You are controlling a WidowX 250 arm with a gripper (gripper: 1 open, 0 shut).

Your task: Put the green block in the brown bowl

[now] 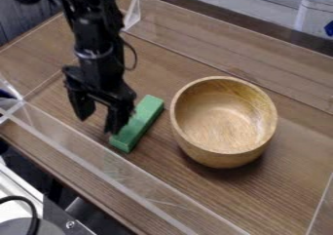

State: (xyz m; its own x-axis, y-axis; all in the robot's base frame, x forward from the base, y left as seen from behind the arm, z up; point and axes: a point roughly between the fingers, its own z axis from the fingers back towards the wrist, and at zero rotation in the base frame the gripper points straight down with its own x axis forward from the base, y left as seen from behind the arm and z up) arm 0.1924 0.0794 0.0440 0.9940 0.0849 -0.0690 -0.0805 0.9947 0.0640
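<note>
Only one view is given, from above and to the side of a wooden table (196, 44). The block (138, 123), a flat green bar, is seen lying on the table just left of the bowl (225, 120), with a strip of bare wood between them; its long axis runs diagonally, the far end pointing up and to the right. The bowl is seen upright and nothing lies in its hollow. The black gripper (100, 111) is pointed straight down at the block's left side, with its fingers spread apart and nothing held between them. The finger nearer the block is seen right at the block's left edge, though contact cannot be made out. A clear plastic wall (78, 151) is seen along the near edge of the table.
</note>
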